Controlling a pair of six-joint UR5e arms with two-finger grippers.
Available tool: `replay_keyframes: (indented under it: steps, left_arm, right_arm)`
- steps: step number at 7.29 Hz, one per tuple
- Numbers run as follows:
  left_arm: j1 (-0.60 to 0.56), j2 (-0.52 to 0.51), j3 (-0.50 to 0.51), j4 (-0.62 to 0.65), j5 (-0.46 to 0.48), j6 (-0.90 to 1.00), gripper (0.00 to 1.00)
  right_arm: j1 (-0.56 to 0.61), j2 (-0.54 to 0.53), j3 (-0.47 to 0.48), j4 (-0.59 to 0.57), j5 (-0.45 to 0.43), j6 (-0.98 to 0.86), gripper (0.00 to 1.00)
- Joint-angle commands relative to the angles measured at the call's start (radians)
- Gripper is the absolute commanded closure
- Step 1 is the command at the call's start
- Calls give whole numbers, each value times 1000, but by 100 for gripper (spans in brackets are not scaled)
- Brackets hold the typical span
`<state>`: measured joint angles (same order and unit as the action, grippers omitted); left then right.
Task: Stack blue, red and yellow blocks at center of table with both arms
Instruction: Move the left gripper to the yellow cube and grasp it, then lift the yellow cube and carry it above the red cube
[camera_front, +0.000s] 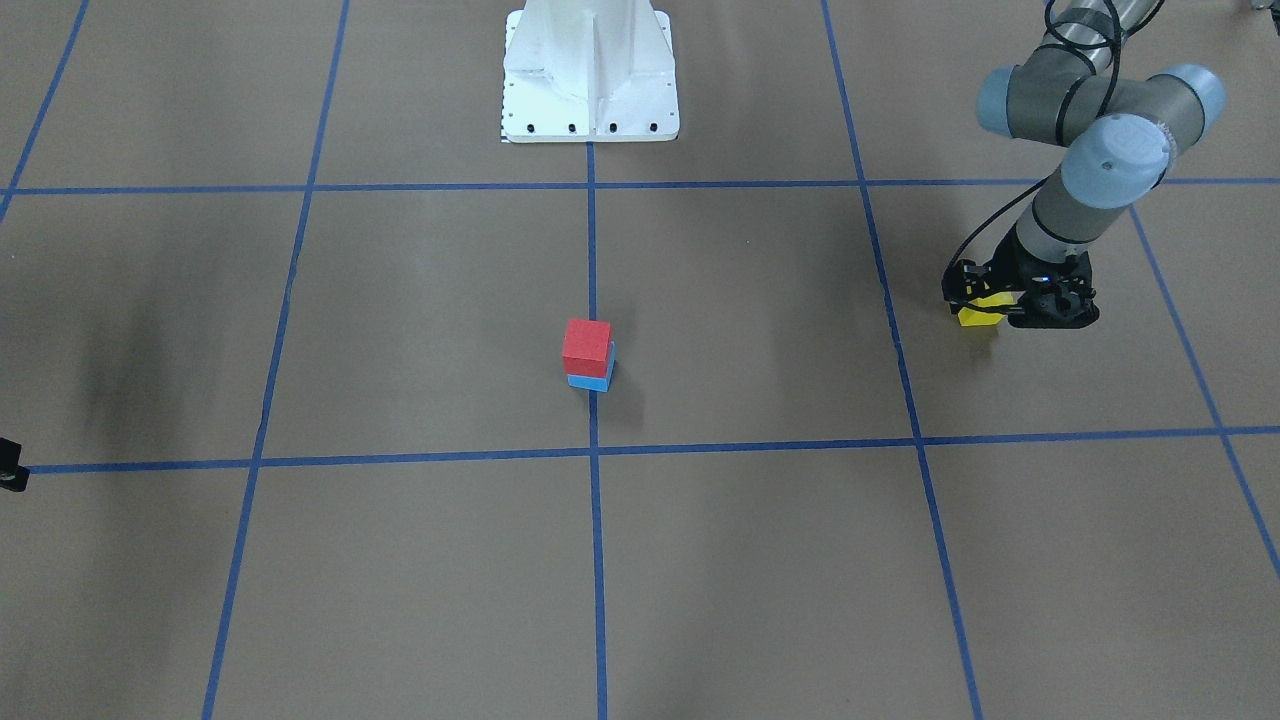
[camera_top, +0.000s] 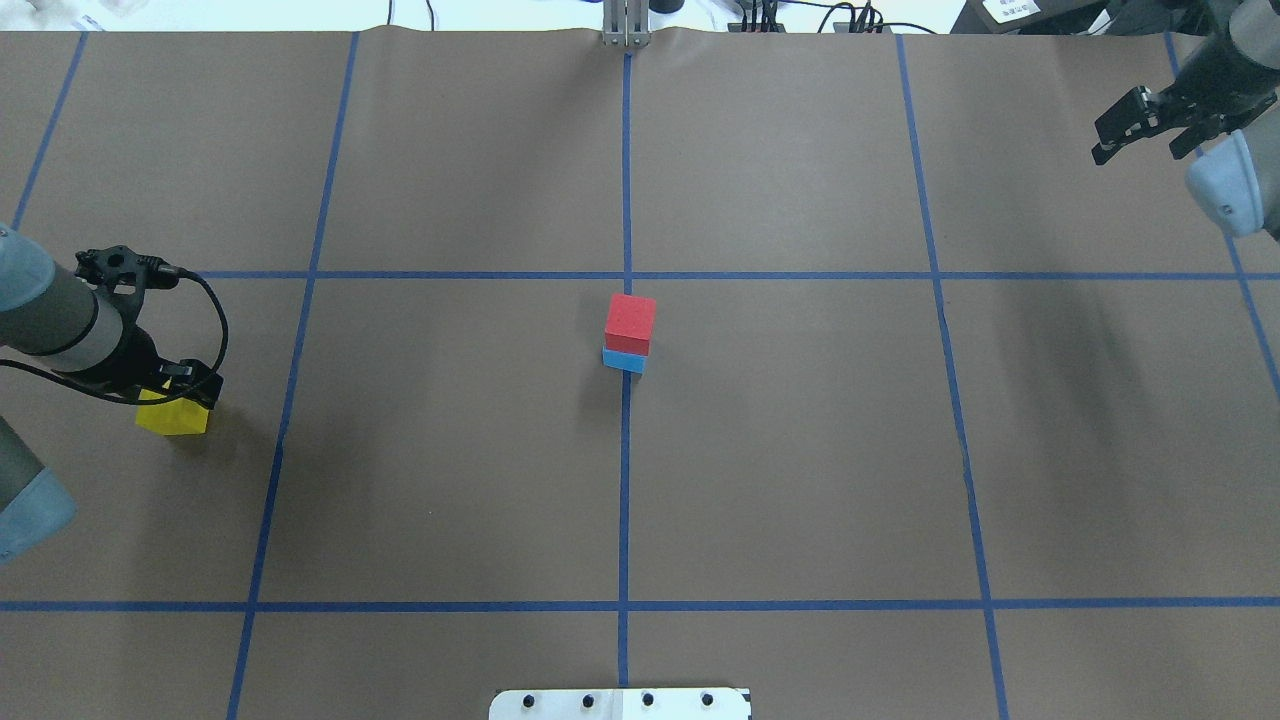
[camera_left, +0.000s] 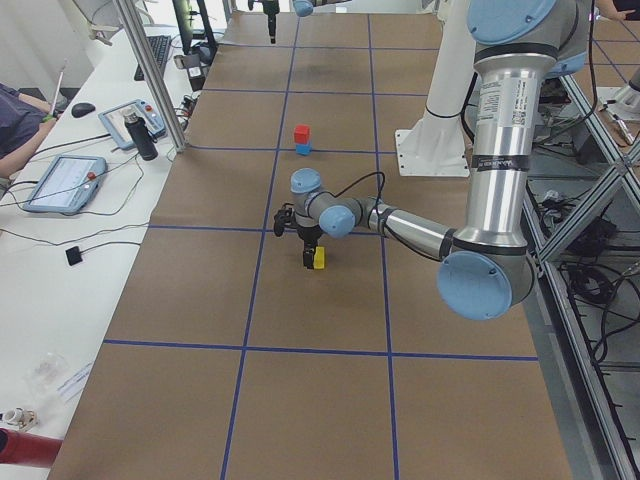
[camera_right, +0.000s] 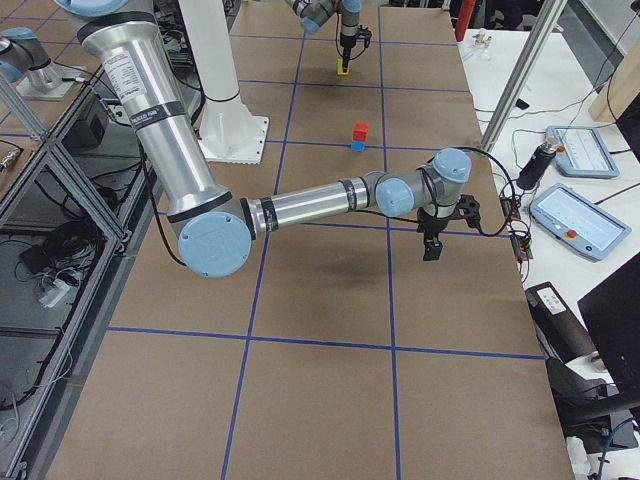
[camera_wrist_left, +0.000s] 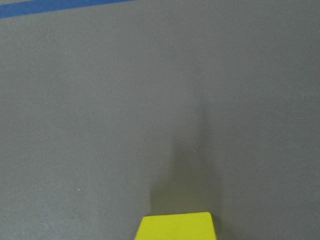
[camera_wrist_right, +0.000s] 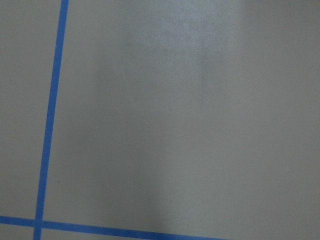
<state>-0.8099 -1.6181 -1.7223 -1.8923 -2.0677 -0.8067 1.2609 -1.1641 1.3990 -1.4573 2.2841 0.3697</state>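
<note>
Reading across the overhead view. Far left: left pincer points down over the yellow block, jaws either side of it. It looks not yet clamped on the block, though the fingers are mostly hidden by the wrist, so treat that as likely, not certain. In the left wrist view the block's top face sits at bottom centre, so it is centred under the pincer. I can't say whether it is on the counter or just off it.

Centre: red block sits on the blue block, right on the middle tape line, between the two cross lines. Edges are roughly flush, with a strip of blue showing on the robot's side.

Key relation: the stack lies toward the robot's right of the yellow block, across one lengthwise tape line, well apart and slightly further from the base. The block is a cube, so no long axis to line up. What counts is squaring its faces to the red top. My read: the next move is close, lift, traverse sideways to centre, then lower onto red.

Far right: right pincer is at the far corner of the counter, well apart from the stack and further from it than the left one. Nothing in it. Its jaws are apart. Its wrist view shows only bare paper and tape.
</note>
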Motion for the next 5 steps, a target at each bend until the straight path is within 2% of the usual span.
replay_keyframes:
  steps: [1, 2, 4, 5]
  left_arm:
    - [-5, 1, -11, -13, -3, -2, 66]
    - [-8, 15, -28, -10, -12, -2, 100]
    - [-53, 29, -75, 7, -31, -19, 100]
    - [-108, 20, -118, 77, -78, -10, 100]
  right_arm:
    - [0, 0, 0, 0, 0, 0, 1]
    - [0, 0, 0, 0, 0, 0, 1]
    - [0, 1, 0, 0, 0, 0, 1]
    - [0, 4, 0, 0, 0, 2, 1]
